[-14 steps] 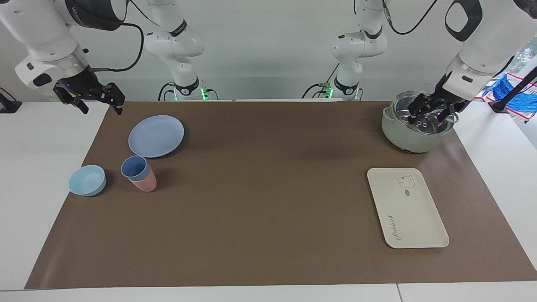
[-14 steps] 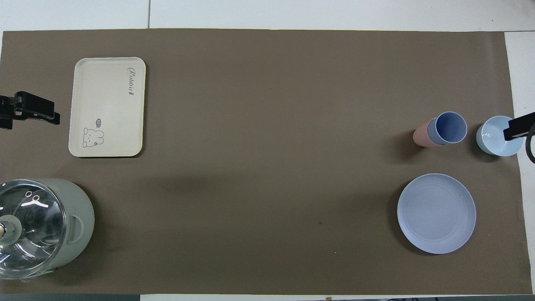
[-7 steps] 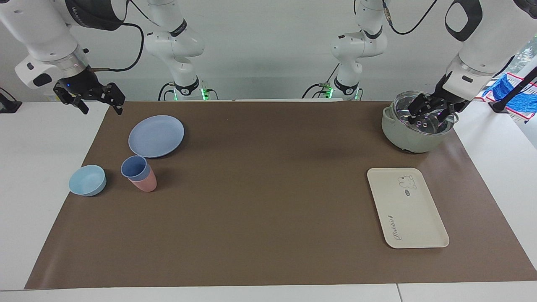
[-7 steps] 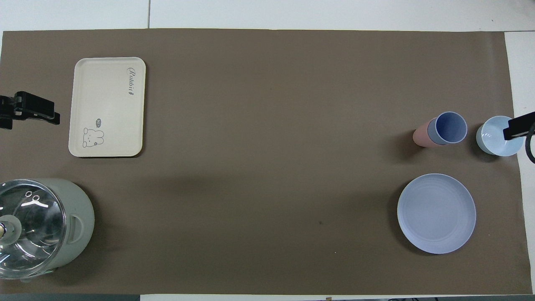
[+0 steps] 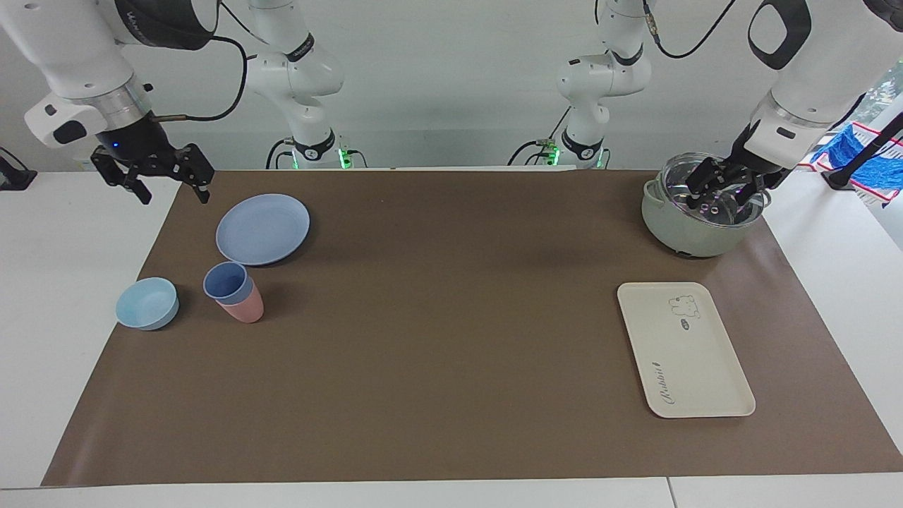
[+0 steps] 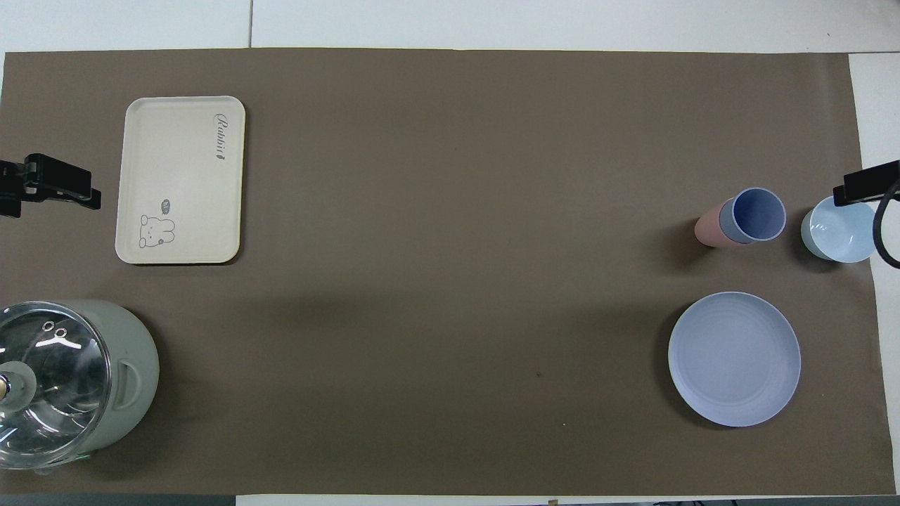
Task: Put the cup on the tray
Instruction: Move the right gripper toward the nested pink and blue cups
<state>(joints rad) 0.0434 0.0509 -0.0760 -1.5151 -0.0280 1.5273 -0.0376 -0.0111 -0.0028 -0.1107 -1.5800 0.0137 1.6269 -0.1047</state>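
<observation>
- cup [image 5: 227,281] — periwinkle tumbler, nested in the pink cup [image 5: 243,307], which stands on the brown mat [image 5: 437,339] toward the right arm's end. Nothing is gripping it.
- light-blue bowl [image 5: 147,303] sits just beside the cup pair, closer to the mat's edge; round blue plate [image 5: 262,228] is nearer to the robots than the cups.
- tray [image 5: 684,348] — cream, bear drawing and "Rabbit" lettering, flat on the mat toward the left arm's end, well apart from the cup. Nothing on it.
- right gripper [image 5: 171,185] up in the air over the mat's edge near the bowl, fingers spread, holding nothing.
- left gripper [image 5: 718,194] hangs in the air near the tray, fingers spread, not clamped on anything; not touching the glass lid of the pale green pot.
- pot is nearer to the robots than the tray.
</observation>
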